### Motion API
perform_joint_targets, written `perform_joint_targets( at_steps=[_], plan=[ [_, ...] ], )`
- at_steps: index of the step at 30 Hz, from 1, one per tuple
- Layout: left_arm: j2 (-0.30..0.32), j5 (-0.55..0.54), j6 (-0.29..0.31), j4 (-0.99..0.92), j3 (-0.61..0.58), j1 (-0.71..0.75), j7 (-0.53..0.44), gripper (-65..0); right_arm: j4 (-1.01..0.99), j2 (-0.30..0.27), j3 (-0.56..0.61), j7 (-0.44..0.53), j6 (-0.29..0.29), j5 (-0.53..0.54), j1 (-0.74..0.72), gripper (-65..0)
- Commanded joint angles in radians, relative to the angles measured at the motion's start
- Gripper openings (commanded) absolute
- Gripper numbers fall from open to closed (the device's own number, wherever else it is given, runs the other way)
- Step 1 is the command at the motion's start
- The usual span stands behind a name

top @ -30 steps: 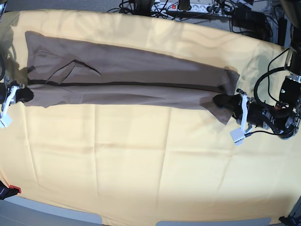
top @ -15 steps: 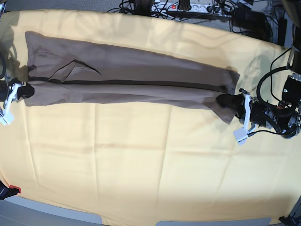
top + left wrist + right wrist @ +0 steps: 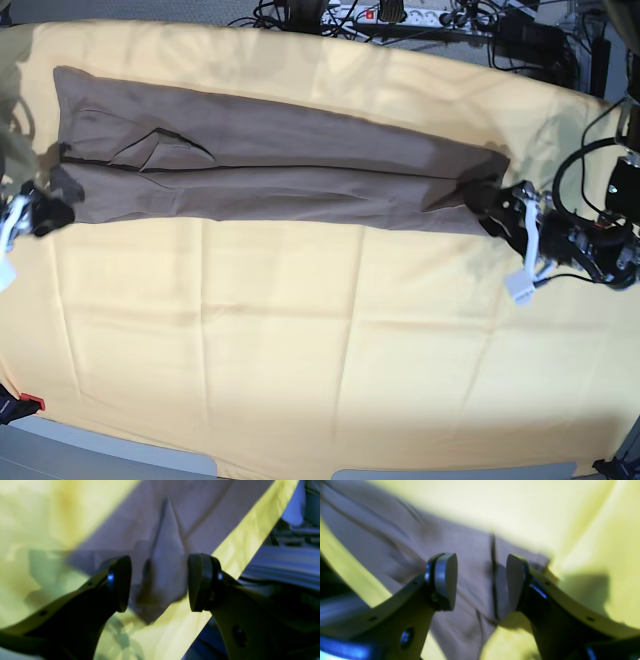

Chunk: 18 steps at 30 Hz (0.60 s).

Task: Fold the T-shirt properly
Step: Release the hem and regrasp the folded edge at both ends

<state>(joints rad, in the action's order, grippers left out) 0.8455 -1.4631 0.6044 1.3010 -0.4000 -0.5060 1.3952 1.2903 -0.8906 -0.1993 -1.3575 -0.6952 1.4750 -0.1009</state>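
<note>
The taupe T-shirt (image 3: pixel 280 160) lies folded lengthwise into a long narrow strip across the far part of the pale-yellow cloth (image 3: pixel 300 350). My left gripper (image 3: pixel 492 208) is at the strip's right end. In the left wrist view it (image 3: pixel 158 582) is open, with a corner of the shirt (image 3: pixel 170 555) lying between the pads and not pinched. My right gripper (image 3: pixel 52 215) is at the strip's left end. In the right wrist view it (image 3: pixel 481 582) is open over the shirt's edge (image 3: pixel 470 555), with a dark fold line between the pads.
The yellow cloth covers the whole table and has a wide bare stretch in front of the shirt. Cables and a power strip (image 3: pixel 400 15) lie behind the far edge. The table's front edge (image 3: pixel 120 455) shows at the bottom.
Both grippers have opened and let go of the shirt's ends. The right end's hanging corner now lies flat, and the strip looks narrower. The right-hand arm has shifted slightly up and outward.
</note>
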Motion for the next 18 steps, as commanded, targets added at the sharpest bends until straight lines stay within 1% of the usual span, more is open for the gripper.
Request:
perform_joint_targets(
  at_steps=[1, 2, 3, 5, 6, 7, 9, 10, 12, 14, 16, 18],
  plan=[
    [0.039, -0.02, -0.021, 0.011, 0.01, -0.029, 0.001, -27.9, 0.011, -0.039, -0.023, -0.007, -0.003, 0.009, -0.015, -30.8],
    [0.055, -0.02, -0.032, 0.011, 0.011, -0.032, 0.001, -27.9, 0.011, -0.039, -0.034, -0.035, -0.003, 0.009, -0.015, -31.3],
    [0.068, -0.02, -0.032, 0.011, 0.018, -0.032, 0.001, -27.9, 0.011, -0.034, -0.039, -0.039, -0.003, 0.009, -0.015, -32.7],
    [0.077, -0.02, -0.018, 0.01, 0.045, -0.024, 0.001, -27.9, 0.011, -0.011, -0.039, -0.039, -0.003, 0.009, -0.013, -37.6],
    [0.077, -0.02, -0.013, 0.009, 0.067, -0.017, 0.001, -27.9, 0.011, 0.003, -0.039, -0.039, -0.003, 0.009, -0.008, -41.2],
    [0.077, -0.02, -0.013, 0.008, 0.093, -0.005, 0.001, -27.9, 0.011, 0.021, -0.039, -0.039, -0.003, 0.009, -0.004, -46.1],
    [0.076, -0.02, -0.013, 0.008, 0.156, 0.023, 0.001, -27.9, 0.011, 0.054, -0.039, -0.039, -0.003, 0.009, 0.01, -60.9],
    [0.076, -0.02, -0.013, 0.008, 0.193, 0.043, 0.001, -27.9, 0.011, 0.073, -0.039, -0.039, -0.003, 0.009, 0.011, -65.0],
    [0.071, -0.02, -0.013, 0.007, 0.275, 0.084, 0.001, -27.9, 0.011, 0.101, -0.039, -0.039, -0.003, 0.009, 0.024, -65.0],
    [0.063, -0.02, -0.013, 0.007, 0.359, 0.133, 0.001, -27.9, 0.011, 0.126, -0.039, -0.005, -0.003, 0.003, 0.036, -65.0],
    [0.051, -0.02, -0.013, 0.006, 0.442, 0.186, 0.001, -27.9, 0.011, 0.147, -0.039, 0.035, -0.003, -0.047, 0.055, -65.0],
    [0.031, -0.02, -0.013, 0.006, 0.518, 0.235, 0.001, -27.9, 0.011, 0.169, -0.039, 0.05, -0.003, -0.08, 0.081, -65.0]
  ],
)
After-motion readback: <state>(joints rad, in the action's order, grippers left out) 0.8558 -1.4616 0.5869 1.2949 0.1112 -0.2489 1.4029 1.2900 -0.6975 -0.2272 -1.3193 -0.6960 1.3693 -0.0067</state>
